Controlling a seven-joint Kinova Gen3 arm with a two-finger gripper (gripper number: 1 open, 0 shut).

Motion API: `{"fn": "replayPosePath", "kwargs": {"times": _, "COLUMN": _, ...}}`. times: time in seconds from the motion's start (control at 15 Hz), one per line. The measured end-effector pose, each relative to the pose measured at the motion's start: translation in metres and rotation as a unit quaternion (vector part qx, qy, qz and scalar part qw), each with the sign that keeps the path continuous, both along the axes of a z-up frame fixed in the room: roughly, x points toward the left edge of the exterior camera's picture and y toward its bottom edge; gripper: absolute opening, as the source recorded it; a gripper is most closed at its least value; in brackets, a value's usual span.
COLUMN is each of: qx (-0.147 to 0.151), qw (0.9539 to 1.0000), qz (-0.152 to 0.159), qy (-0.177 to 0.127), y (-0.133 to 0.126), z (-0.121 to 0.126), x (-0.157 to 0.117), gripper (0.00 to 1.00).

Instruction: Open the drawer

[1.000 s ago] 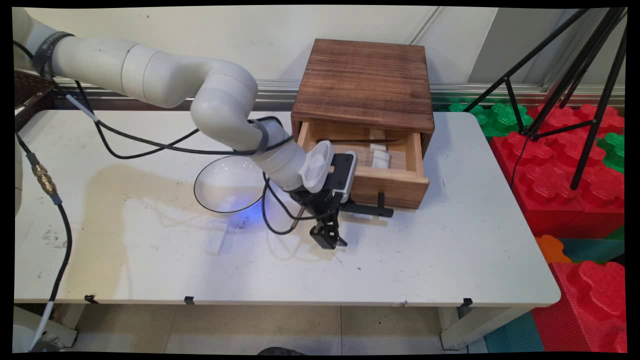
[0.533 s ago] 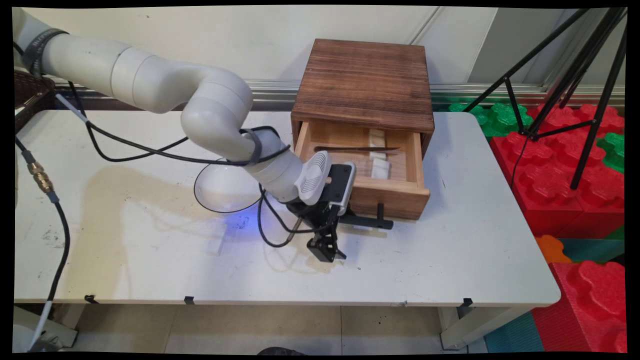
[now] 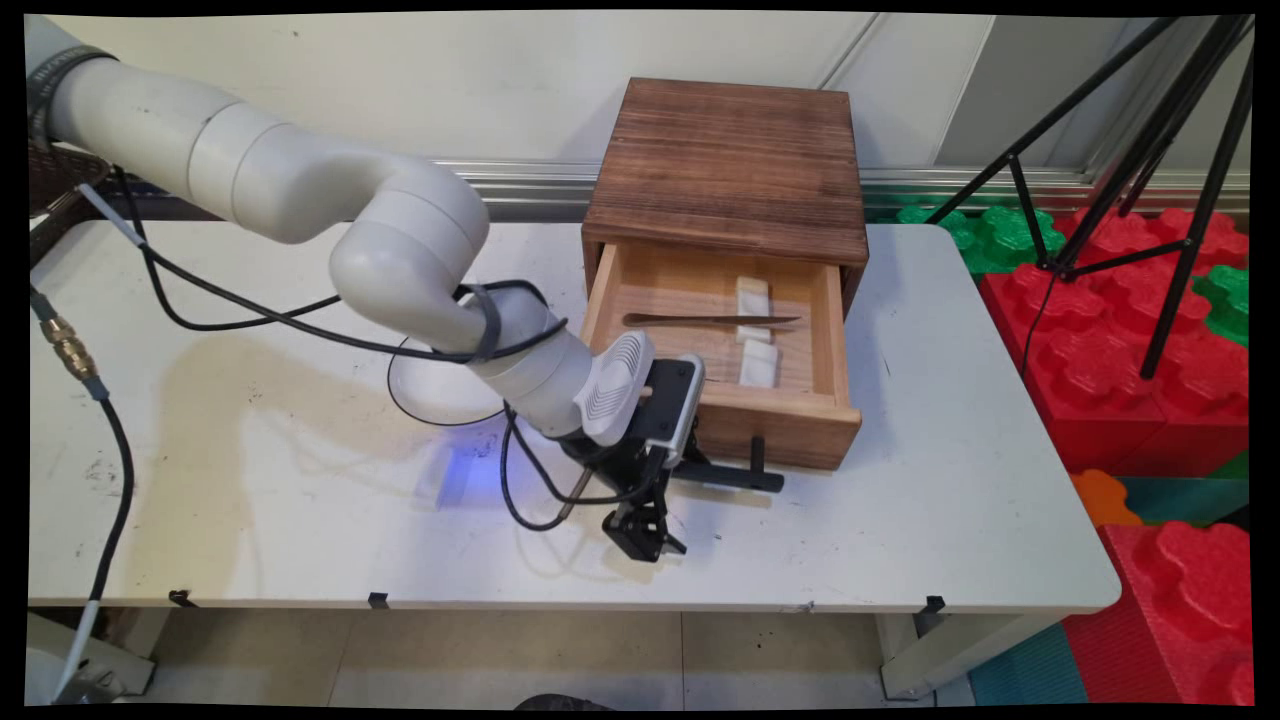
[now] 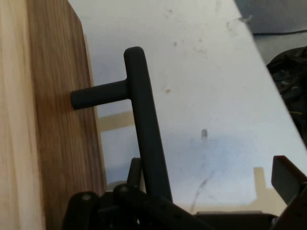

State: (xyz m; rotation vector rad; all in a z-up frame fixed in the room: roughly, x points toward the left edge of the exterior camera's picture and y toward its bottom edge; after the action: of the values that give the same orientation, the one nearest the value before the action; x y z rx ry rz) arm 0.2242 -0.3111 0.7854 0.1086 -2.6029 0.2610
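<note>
A dark wooden box [image 3: 725,160] stands at the table's back, and its light wooden drawer [image 3: 790,425] is pulled well out. My gripper [image 3: 665,497] is at the drawer's black T-bar handle [image 3: 735,478]. In the hand view the handle [image 4: 141,120] runs down between my fingers. One finger [image 4: 135,167] sits behind the bar next to the drawer front [image 4: 62,143], while the other finger [image 4: 288,173] stands far off to the right. The gripper [image 4: 211,170] is open, hooked on the bar. Inside the drawer lie a thin metal tool [image 3: 710,320] and two white blocks [image 3: 751,295] [image 3: 758,364].
A clear glass bowl [image 3: 440,385] sits left of the drawer, partly hidden by my arm. A small clear block [image 3: 445,480] lies in front of it. A black tripod [image 3: 1150,150] and red and green foam blocks [image 3: 1150,320] stand beyond the table's right edge.
The drawer has slid further out toward the table's near edge, and my gripper has moved with its handle. More of the drawer's inside now shows.
</note>
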Motion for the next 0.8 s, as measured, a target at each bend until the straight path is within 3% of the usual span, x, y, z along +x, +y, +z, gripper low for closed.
{"fn": "replayPosePath", "kwargs": {"times": 0.8, "qx": 0.013, "qw": 0.9998, "qz": -0.008, "qy": 0.009, "y": 0.031, "z": 0.001, "x": -0.008, "gripper": 1.00}}
